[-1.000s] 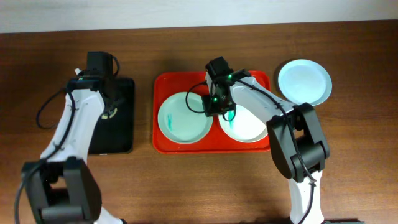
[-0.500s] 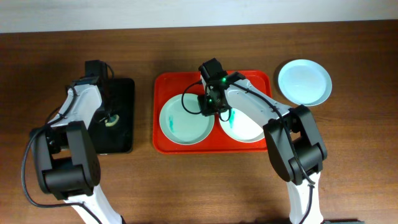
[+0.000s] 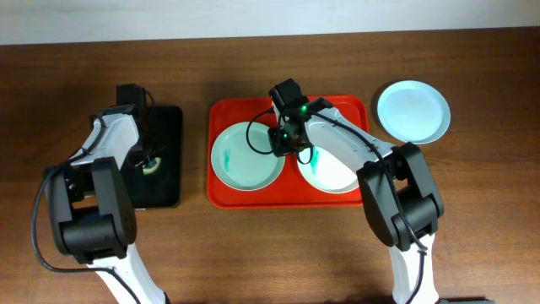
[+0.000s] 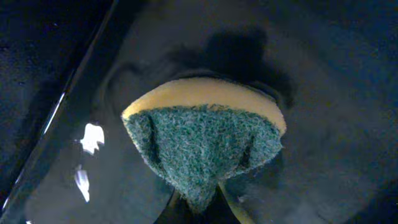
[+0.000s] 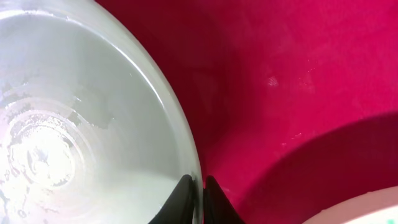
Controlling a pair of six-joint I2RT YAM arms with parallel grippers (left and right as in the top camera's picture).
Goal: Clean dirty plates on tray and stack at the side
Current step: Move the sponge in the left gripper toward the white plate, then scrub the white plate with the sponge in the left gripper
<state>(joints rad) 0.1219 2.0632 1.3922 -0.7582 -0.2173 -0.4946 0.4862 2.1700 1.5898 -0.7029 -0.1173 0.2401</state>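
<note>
The wooden table [image 3: 472,219] carried the whole arrangement. The red tray [image 3: 253,108] lay at its centre, long side running across the overhead view. A smaller black tray [image 3: 169,190] lay apart from it on the left arm's side.

Two plates sat side by side inside the red tray. The first plate [image 3: 253,169], on the side towards the black tray, bore a teal smear [image 3: 228,159] on its outer half. The second plate [image 3: 337,176] was partly covered by the right arm, and a teal mark [image 3: 314,158] showed on it just beside that arm. The third plate [image 3: 413,111] rested on the table itself, off the tray and near its far right corner, its face evenly pale.

A sponge [image 4: 205,143], yellow with a green scouring face, was over the floor of the black tray, folded into a wedge. The left gripper [image 4: 198,211] had its fingers closed on the lower tip of the sponge, pinching it. Whether the sponge touched the tray floor could not be determined.

The right gripper [image 5: 198,186] stood at the first plate's rim, on the side facing the second plate. Its fingers were drawn almost together with the rim clamped between them, one tip inside the plate and the other over the red tray floor. Whether the plate was raised off the tray could not be determined.
</note>
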